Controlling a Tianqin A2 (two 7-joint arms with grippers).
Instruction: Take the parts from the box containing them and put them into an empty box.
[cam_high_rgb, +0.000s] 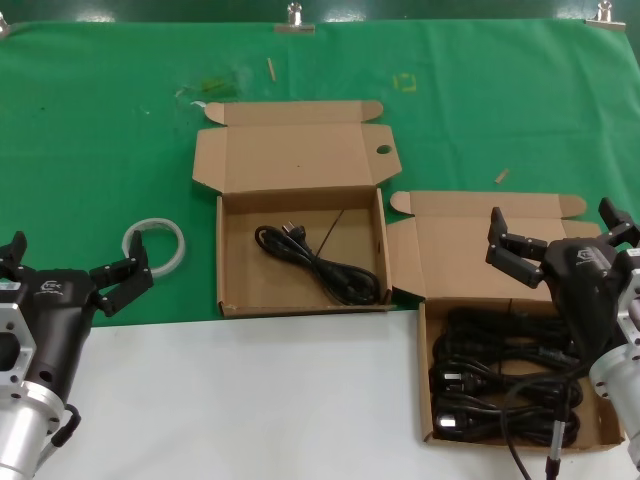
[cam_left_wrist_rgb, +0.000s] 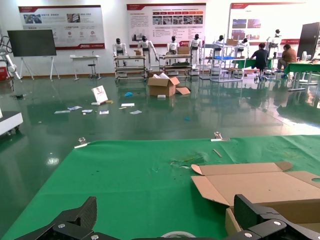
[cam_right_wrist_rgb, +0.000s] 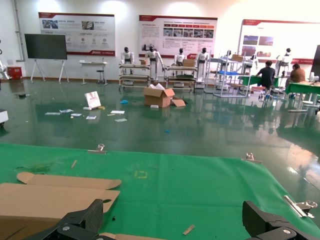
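Observation:
The box containing the parts (cam_high_rgb: 428, 385) lies at the right front, lid (cam_high_rgb: 450, 255) open, filled with several black coiled power cords (cam_high_rgb: 500, 385). My right gripper (cam_high_rgb: 558, 236) hovers open over its back edge, with nothing between the fingers (cam_right_wrist_rgb: 82, 222). The other box (cam_high_rgb: 228, 255) sits at the centre with its lid (cam_high_rgb: 290, 155) folded back; one black cord (cam_high_rgb: 320, 265) lies inside. Its lid (cam_right_wrist_rgb: 45, 195) also shows in the right wrist view. My left gripper (cam_high_rgb: 70, 268) stands open and idle at the left front, beside a whitish tape ring (cam_high_rgb: 155, 243).
Green cloth (cam_high_rgb: 100, 120) covers the back of the table, a white surface (cam_high_rgb: 220, 400) the front. Metal clips (cam_high_rgb: 294, 18) pin the cloth's far edge. Small cardboard scraps (cam_high_rgb: 501, 177) lie on the cloth. The tape ring (cam_left_wrist_rgb: 175, 234) sits just ahead of the left fingers (cam_left_wrist_rgb: 257, 215).

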